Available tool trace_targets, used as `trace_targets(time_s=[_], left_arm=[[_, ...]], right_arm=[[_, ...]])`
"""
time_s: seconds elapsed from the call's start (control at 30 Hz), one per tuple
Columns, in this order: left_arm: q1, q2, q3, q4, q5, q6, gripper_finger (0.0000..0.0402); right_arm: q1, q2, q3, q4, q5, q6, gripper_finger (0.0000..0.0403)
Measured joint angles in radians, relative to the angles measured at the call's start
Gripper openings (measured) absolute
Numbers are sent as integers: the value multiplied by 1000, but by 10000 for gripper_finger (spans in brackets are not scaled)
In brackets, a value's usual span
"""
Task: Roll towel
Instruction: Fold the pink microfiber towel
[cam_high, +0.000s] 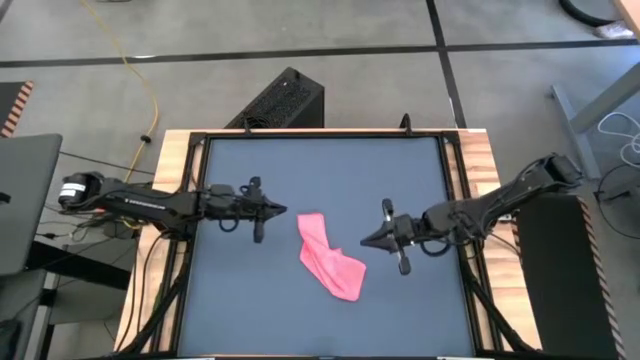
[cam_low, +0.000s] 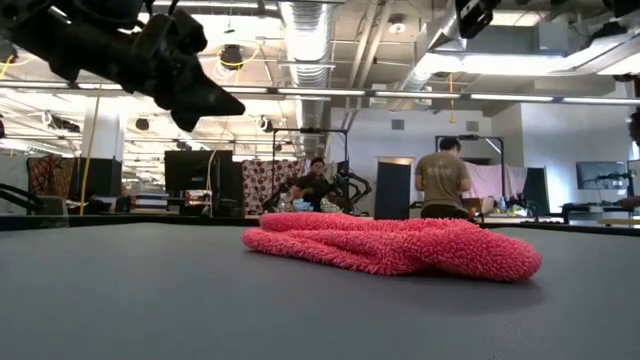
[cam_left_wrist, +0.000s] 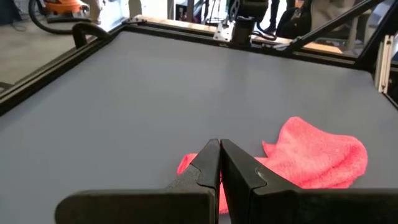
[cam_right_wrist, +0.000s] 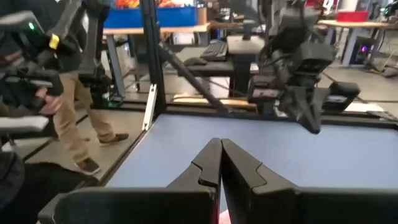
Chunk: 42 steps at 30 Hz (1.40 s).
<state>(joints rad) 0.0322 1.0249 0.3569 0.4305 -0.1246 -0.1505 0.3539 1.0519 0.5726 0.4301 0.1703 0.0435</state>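
The towel (cam_high: 331, 267), a small bright pink terry cloth, lies just below the centre of the high view on the dark grey tabletop (cam_high: 320, 180), bunched into a long, loosely folded strip that runs from the upper left to the lower right. In the low view it sits in the middle of the frame as a low, lumpy mound, not yet a tight roll.

The left gripper (cam_high: 281, 211) points in from the left of the high view, its tip just beside the towel's upper end but apart from it. Its fingers (cam_left_wrist: 208, 165) are pressed together and grasp nothing; in its own wrist view the pink cloth shows beyond and under the closed tips. The right gripper (cam_high: 366, 241) points in from the right, just beside the towel's right edge, its fingers (cam_right_wrist: 210, 163) also closed with nothing visible between them. The low view shows one gripper high in the upper left, clear of the table.

Both arms face each other across the cloth, most likely poised above it so that either can come down on an edge. The towel looks only partly gathered, so the rolling seems unfinished.

No brand name or label can be read on the towel or table; the white lettering on the left arm is too small to make out.
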Motion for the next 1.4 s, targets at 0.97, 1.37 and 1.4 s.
trace_targets(time_s=[0.97, 1.37, 1.4], left_arm=[[3, 368, 120, -29, -18, 149, 136], [-16, 437, 232, -216, -18, 537, 180], [-22, 437, 232, -222, -18, 586, 180]], right_arm=[[17, 265, 145, 20, 2, -160, 38], [40, 262, 145, 16, 2, -149, 38], [39, 262, 145, 16, 2, -149, 38]])
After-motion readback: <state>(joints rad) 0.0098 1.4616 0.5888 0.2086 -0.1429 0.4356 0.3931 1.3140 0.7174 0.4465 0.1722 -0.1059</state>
